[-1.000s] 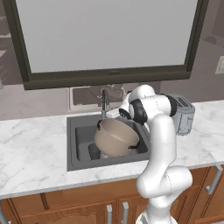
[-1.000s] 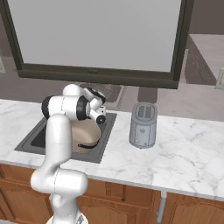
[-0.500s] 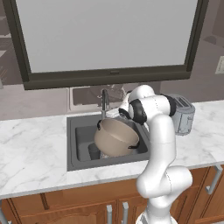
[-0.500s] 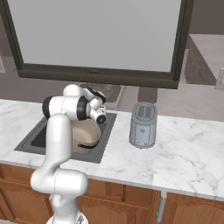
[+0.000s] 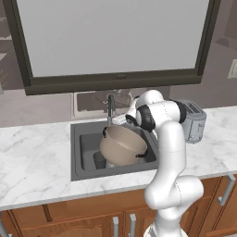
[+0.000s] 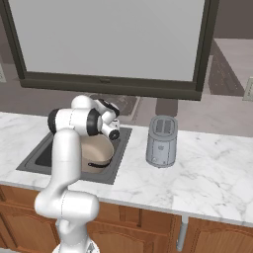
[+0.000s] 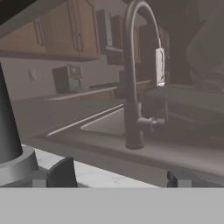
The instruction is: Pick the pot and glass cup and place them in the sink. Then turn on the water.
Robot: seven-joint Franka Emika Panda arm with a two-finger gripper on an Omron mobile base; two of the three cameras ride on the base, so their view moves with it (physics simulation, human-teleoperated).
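- The pot [image 5: 122, 146] leans tilted in the sink [image 5: 83, 152]; the cup [image 5: 99, 160] sits beside it, both ready for water.
- The tool [image 7: 118, 177], spread and empty, faces the faucet [image 7: 133, 74], likely for its lever [image 7: 156, 123].

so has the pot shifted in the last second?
No. In the left base view the pot lies tilted in the sink, just below the faucet, as it did a second ago.
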